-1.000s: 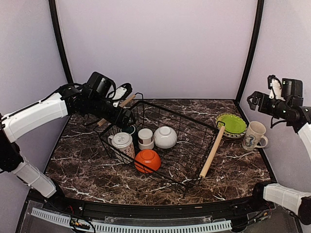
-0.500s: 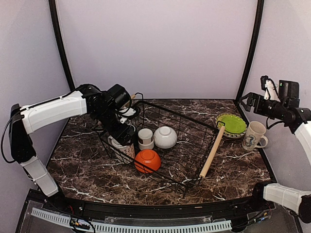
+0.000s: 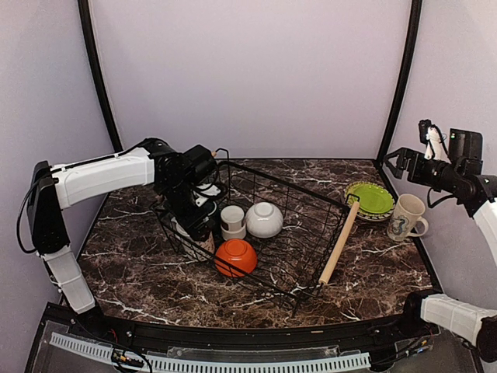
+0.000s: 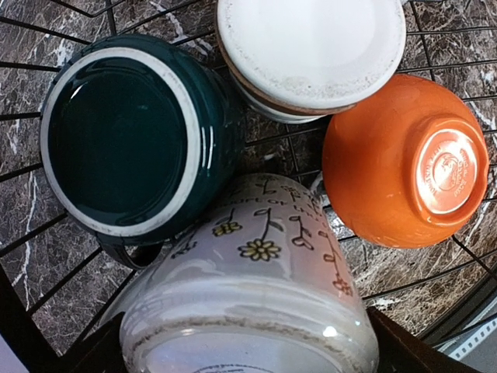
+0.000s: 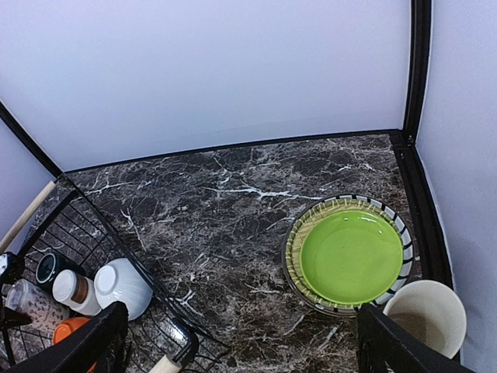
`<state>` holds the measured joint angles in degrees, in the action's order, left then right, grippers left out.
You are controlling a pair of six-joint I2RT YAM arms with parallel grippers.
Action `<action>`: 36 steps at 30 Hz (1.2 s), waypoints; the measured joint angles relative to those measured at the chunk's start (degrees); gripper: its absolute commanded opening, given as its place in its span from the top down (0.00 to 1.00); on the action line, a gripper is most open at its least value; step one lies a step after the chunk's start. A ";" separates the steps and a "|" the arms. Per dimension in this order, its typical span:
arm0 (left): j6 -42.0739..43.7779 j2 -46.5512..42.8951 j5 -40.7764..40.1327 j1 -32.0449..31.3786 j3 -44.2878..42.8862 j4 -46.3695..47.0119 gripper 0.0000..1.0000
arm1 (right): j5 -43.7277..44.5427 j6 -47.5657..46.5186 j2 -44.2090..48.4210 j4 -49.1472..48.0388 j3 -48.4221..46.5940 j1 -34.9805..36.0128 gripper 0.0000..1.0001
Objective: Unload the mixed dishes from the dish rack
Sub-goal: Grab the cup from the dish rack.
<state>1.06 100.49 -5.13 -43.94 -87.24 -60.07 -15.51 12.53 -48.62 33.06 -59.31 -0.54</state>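
Veined marble tabletop (image 3: 132, 272); wire dish rack (image 3: 307, 225); glazed floral mug (image 4: 256, 311); left fingers (image 4: 400, 353), right fingers (image 5: 81, 346) spread.

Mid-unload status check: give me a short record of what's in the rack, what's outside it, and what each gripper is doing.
In dish rack: patterned mug, dark green cup, small white cup, white bowl, orange bowl (upside down)
Out on table: lime-green plate topping a plate stack, second mug beside it, far right
Left gripper: open, down inside the rack, fingers either side of the patterned mug; contact unclear
Right gripper: open, empty, raised at the right side
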 measured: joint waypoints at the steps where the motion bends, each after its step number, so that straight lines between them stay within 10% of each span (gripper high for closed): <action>1: 0.07 0.17 0.00 0.00 0.00 0.11 0.01 | 0.00 0.02 0.00 0.00 0.00 0.00 0.01; 36: -0.22 1.99 3.98 0.00 -6.14 -3.54 0.75 | -0.15 0.20 -1.99 0.81 -0.04 0.00 0.01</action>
<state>0.84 102.48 -1.15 -43.94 -93.38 -63.61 -15.66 12.73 -50.61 33.87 -59.35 -0.54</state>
